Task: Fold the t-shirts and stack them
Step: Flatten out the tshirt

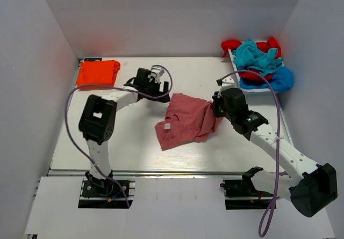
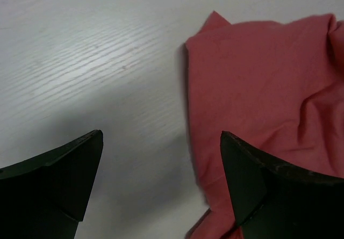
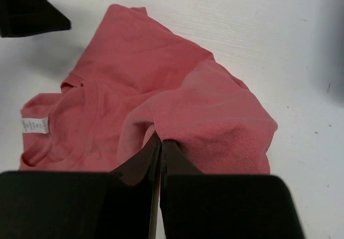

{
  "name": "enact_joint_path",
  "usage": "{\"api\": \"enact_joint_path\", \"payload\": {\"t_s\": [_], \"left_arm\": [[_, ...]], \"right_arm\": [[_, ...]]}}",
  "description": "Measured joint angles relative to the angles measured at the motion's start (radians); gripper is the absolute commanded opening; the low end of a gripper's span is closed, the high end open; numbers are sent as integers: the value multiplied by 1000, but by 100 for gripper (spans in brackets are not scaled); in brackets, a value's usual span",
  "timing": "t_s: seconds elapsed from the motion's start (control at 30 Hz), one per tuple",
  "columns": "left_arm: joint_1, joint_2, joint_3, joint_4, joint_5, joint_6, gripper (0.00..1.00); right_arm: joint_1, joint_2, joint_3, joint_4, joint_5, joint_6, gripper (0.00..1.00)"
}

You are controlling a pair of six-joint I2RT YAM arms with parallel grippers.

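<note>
The top camera looks down from above and behind the arm bases (image 1: 105, 188), covering the whole table (image 1: 134, 142). The left wrist camera hangs close over it, the pink-red shirt (image 2: 258, 88) ahead-right of the left claw (image 2: 161, 136). The right wrist camera looks steeply down past the right claw (image 3: 160, 142) onto that shirt; the dark shape (image 3: 29, 13) ahead-left is probably the left claw.

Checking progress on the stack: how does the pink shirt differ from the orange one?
The orange shirt lies folded in a neat rectangle at the far left corner; the pink shirt lies rumpled mid-table. The right gripper is shut on the pink shirt's edge; nothing touches the orange one. Both are plain and rest on the table.
</note>
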Motion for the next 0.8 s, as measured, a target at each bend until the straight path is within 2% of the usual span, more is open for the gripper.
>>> {"api": "enact_joint_path", "payload": {"t_s": [0.23, 0.27, 0.3, 0.33, 0.4, 0.43, 0.47, 0.5, 0.8], "left_arm": [[-90, 252, 240, -43, 58, 29, 100], [-101, 266, 261, -45, 57, 30, 95], [-112, 280, 280, -49, 56, 32, 86], [-124, 294, 295, -53, 50, 35, 61], [-143, 318, 328, -64, 28, 42, 44], [-152, 330, 340, -72, 17, 44, 21], [-159, 339, 348, -70, 10, 42, 5], [-164, 344, 356, -78, -9, 46, 0], [-186, 293, 327, -106, -161, 42, 0]], "right_arm": [[0, 38, -15, -20, 43, 0, 0], [0, 41, -15, -23, 50, 0, 0], [-1, 43, -15, -26, 57, 0, 0], [-1, 45, -16, -26, 62, 0, 0], [-1, 45, -22, -26, 69, 0, 0], [-1, 45, -25, -27, 72, 1, 0], [-1, 45, -28, -28, 76, 0, 0], [-1, 45, -29, -31, 79, 0, 0], [-5, 33, -29, -36, 93, 0, 0]]}}
